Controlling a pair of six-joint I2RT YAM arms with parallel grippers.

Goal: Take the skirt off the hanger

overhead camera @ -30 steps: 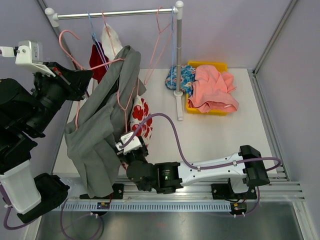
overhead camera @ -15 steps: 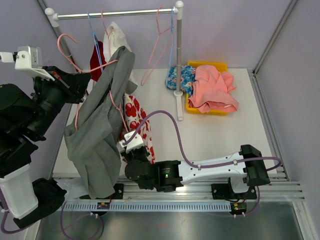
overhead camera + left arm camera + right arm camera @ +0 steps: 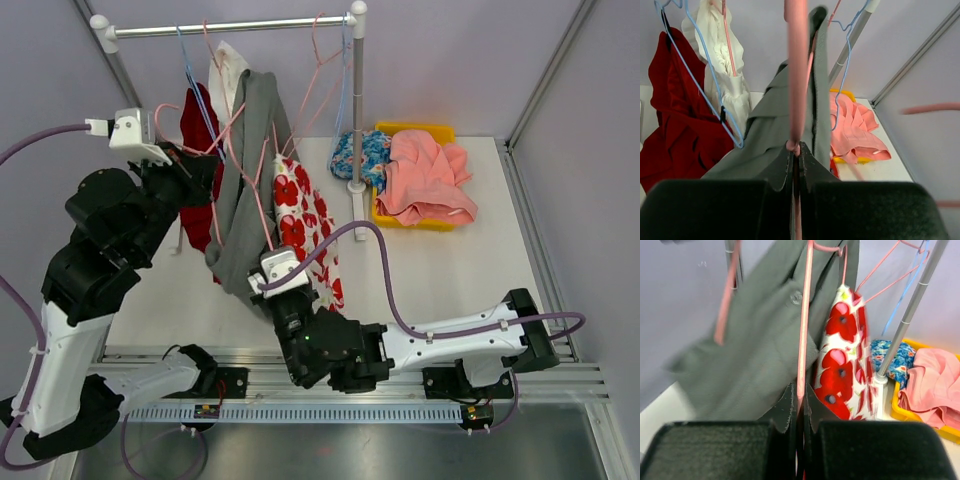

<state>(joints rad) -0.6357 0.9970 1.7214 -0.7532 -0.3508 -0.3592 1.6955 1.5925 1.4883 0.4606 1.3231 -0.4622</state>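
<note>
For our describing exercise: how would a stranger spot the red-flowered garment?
Find the metal clothes rail at the back of the table. Among the clothes hanging nearby, look right of the long grey garment. Its hanging neighbours are plain; the flowered garment is white with big red flowers.

Soft, even light falls from above in the top view. The white table (image 3: 440, 270) is bright without glare. Only faint, soft-edged shadows lie at the foot of the rack post (image 3: 357, 120) and by the yellow bin (image 3: 415, 128) just right of it. That view is sharp throughout.

In the left wrist view the left gripper (image 3: 796, 150) is a dark, underexposed mass. The pink hanger (image 3: 796, 75) rising from it is thickly out of focus, and a pink streak (image 3: 932, 107) right of the post is smeared.

In the right wrist view the right gripper (image 3: 800, 392) is equally dark, and the grey skirt (image 3: 755, 340) left of the post is motion-blurred.
</note>
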